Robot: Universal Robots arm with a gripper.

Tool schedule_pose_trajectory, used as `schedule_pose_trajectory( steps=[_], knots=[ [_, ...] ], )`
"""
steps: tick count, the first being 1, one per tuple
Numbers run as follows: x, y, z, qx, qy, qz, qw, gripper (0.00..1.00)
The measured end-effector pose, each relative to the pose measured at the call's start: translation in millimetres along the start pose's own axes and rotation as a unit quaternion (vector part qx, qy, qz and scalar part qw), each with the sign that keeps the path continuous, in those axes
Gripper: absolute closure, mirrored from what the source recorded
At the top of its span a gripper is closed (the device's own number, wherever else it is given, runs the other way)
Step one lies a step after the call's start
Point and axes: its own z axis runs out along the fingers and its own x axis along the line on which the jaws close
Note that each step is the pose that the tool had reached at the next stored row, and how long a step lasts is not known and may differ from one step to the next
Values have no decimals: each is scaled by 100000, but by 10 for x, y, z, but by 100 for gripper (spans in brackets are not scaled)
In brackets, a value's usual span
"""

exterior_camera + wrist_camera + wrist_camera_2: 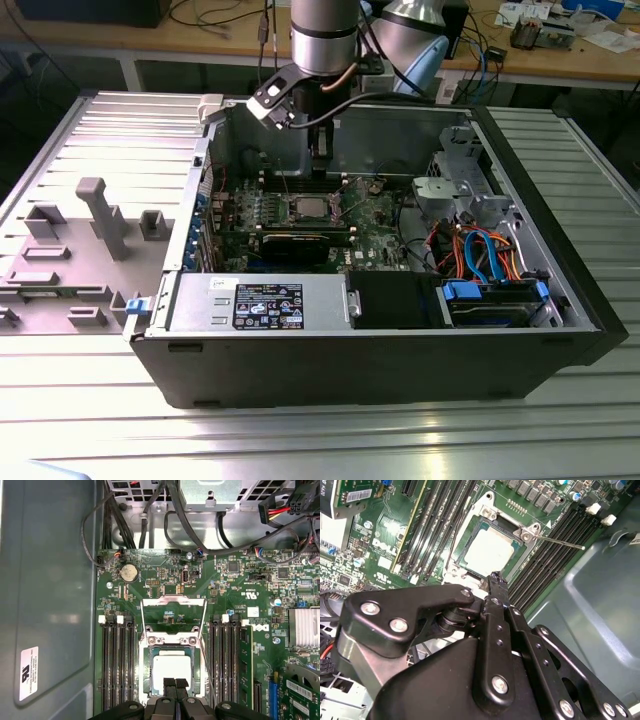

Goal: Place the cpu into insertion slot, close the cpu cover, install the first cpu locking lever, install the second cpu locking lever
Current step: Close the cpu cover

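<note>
The cpu [171,667] [490,550] lies flat in the insertion slot [148,666] [470,540] on the green motherboard, its silver top showing. In the exterior view the slot [308,207] is at the middle of the board. The cpu cover [173,601] is swung up, away from the slot, with the board visible through its window. A thin wire locking lever [560,542] sticks out beside the slot. My gripper [175,684] [496,579] [320,165] hovers just over the edge of the cpu. Its fingers are shut together with nothing between them.
Long black memory slots [119,660] [225,660] flank the socket on both sides. Cables [150,515] and the case wall [50,580] lie nearby. In the exterior view a power supply [260,303], a drive bay [495,300] and coloured cables [480,250] fill the near side of the case.
</note>
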Motion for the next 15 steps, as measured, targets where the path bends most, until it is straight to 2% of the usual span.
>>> schedule_pose_trajectory(
  steps=[6,15],
  knots=[
    [0,3,-46,-6,-8,-2,100000,89],
    [-1,48,-46,1,-19,-6,100000,89]
  ],
)
